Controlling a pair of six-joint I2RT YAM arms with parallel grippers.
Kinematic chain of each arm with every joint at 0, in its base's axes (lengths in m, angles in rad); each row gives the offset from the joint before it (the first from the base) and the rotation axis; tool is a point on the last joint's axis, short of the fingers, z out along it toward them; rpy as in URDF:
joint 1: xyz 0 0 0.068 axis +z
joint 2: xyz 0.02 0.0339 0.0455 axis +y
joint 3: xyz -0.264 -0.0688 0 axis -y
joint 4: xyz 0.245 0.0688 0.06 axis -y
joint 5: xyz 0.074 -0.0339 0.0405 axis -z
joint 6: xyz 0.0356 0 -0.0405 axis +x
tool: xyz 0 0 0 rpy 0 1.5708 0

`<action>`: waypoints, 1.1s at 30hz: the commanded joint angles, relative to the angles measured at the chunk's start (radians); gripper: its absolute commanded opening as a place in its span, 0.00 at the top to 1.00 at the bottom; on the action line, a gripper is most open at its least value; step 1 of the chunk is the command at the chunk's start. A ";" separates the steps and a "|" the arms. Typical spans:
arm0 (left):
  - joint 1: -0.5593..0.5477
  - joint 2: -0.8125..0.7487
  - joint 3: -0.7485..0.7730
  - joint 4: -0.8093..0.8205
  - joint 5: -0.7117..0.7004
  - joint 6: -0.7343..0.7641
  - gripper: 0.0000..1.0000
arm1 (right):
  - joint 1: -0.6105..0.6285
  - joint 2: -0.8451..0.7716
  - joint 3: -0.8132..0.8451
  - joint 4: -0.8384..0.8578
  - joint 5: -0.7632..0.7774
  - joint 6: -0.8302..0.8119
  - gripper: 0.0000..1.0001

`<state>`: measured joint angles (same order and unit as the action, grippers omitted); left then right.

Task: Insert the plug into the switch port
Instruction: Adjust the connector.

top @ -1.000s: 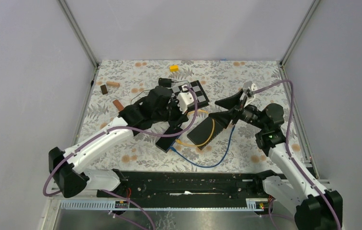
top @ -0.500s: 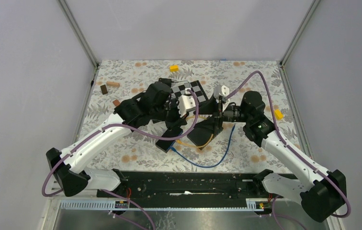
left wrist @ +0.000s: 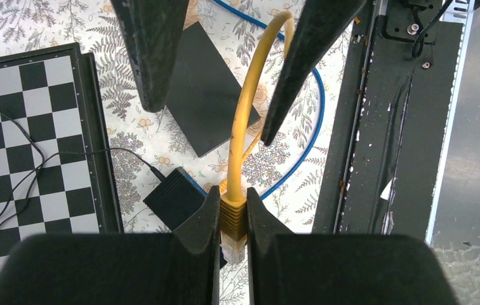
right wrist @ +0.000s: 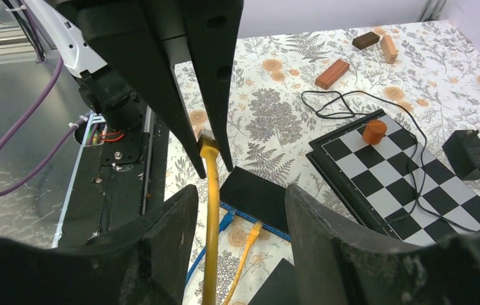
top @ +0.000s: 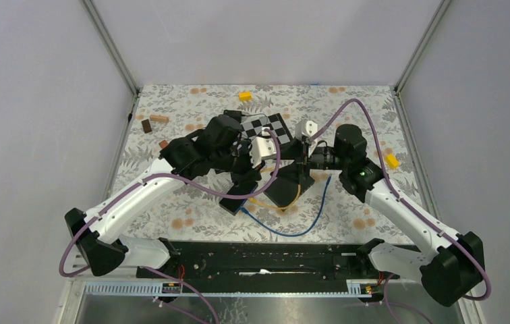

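Left claw (left wrist: 232, 198) clenched on yellow clear-tipped cable plug (left wrist: 233, 219) — aloft over mid floral worktop (top: 171, 108), above small black ribbed switch box (left wrist: 177, 200) — right claw (right wrist: 237, 190) released, astride yellow cable (right wrist: 211, 210); regrasp step, seemingly, the right claw closing on the cable.

Right claw (right wrist: 240, 198) parted around yellow cable (right wrist: 211, 222), left claw (right wrist: 214, 166) pinching plug (right wrist: 207, 143), switch (right wrist: 258, 196) below

No legible text, no brands, no numbers (in any view)
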<state>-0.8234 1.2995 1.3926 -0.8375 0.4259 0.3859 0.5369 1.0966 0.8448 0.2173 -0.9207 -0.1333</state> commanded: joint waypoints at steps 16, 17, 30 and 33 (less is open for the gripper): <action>0.004 -0.276 -0.148 0.416 -0.070 -0.154 0.13 | 0.006 -0.129 -0.136 0.280 -0.003 0.143 1.00; 0.006 -0.308 -0.170 0.470 -0.085 -0.186 0.03 | 0.005 -0.151 -0.161 0.316 0.031 0.179 1.00; 0.009 -0.398 -0.333 0.934 -0.065 -0.695 0.10 | 0.006 -0.307 -0.320 0.689 0.238 0.506 1.00; 0.009 -0.387 -0.344 0.992 -0.005 -0.753 0.16 | 0.006 -0.329 -0.331 0.712 0.245 0.515 1.00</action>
<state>-0.8165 0.9081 1.0554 -0.0418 0.3256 -0.2157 0.5388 0.8078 0.5152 0.7677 -0.7307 0.3115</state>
